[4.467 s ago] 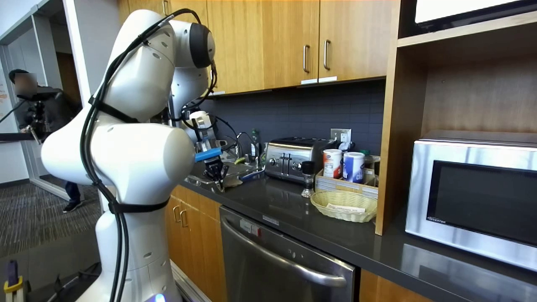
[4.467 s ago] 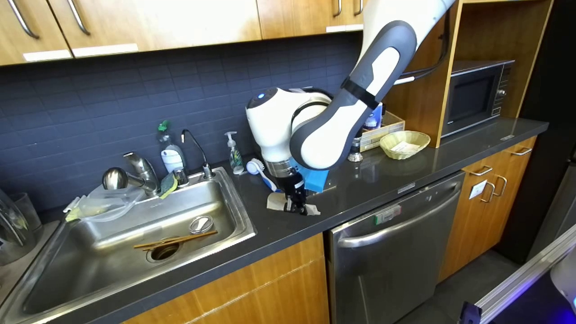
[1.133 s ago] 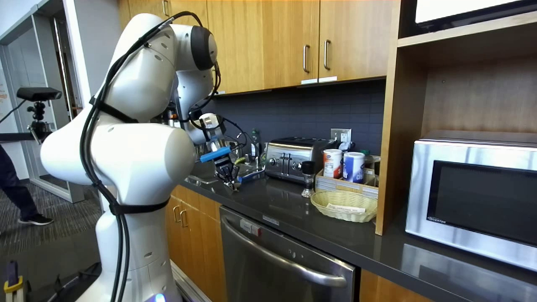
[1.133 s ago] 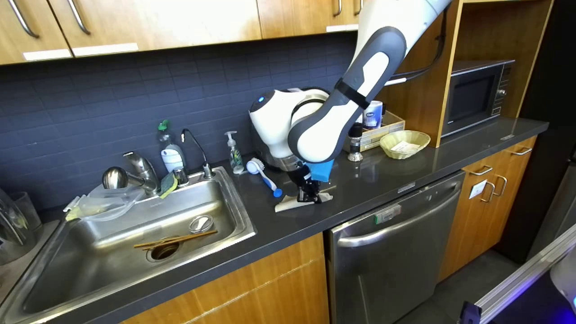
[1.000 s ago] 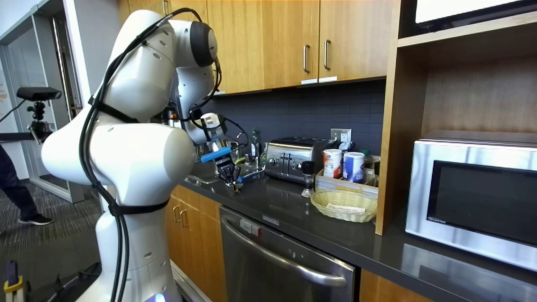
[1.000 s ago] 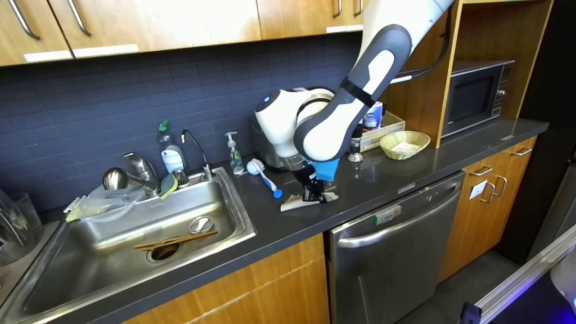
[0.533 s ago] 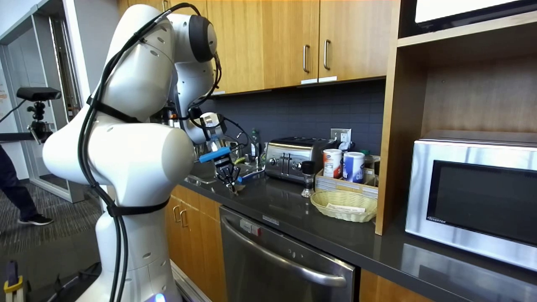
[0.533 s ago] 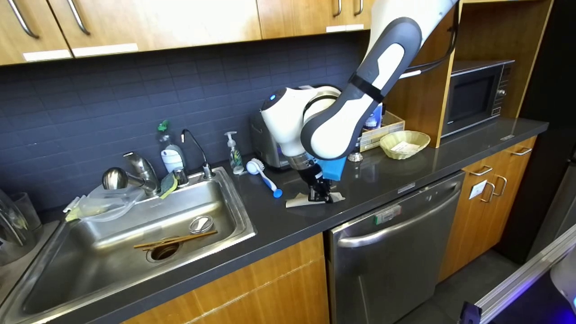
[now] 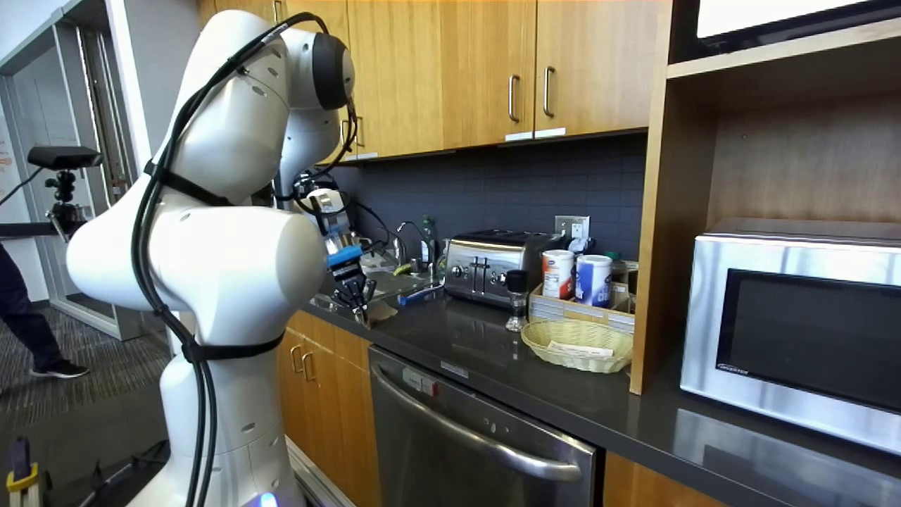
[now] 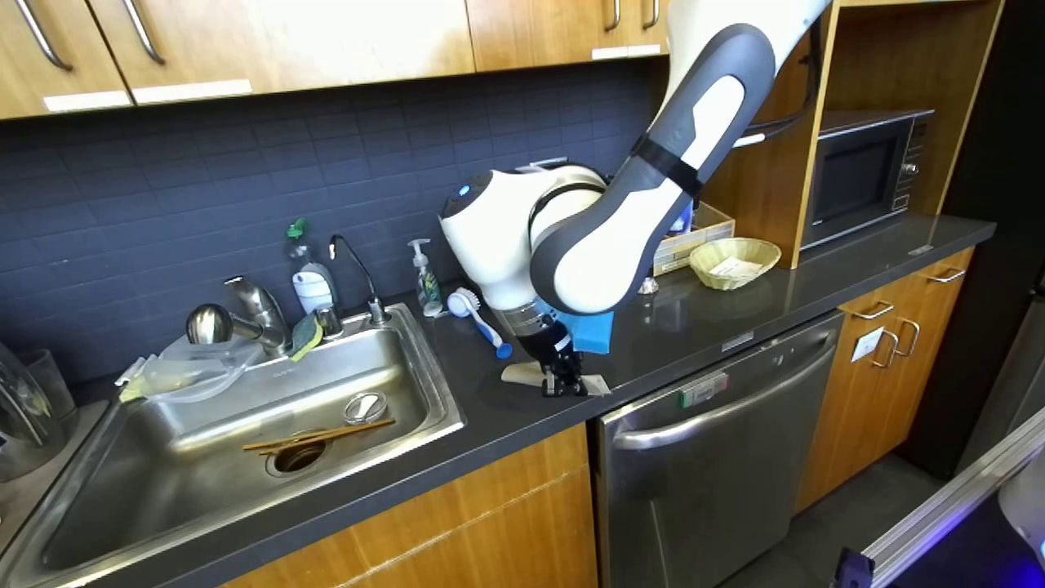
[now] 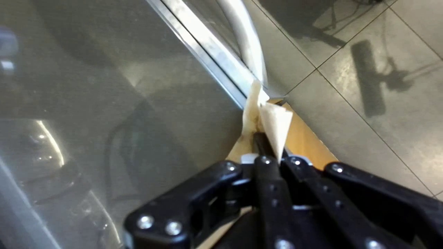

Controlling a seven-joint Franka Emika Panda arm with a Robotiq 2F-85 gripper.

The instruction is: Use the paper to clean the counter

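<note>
Wrist view: closed pincer (image 11: 274, 152) grips creased paper (image 11: 276, 121) near the front of the bench (image 11: 180, 114), apparently mid-wipe; next pass inward likely calls for flat, steady contact.

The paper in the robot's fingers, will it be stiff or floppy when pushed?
Probably floppy: in the wrist view, the paper bends into a pointy fold at the fingers. It looks thin, so it's likely light. Its ends stick out past the fingers, so they may curl against the counter.
</note>
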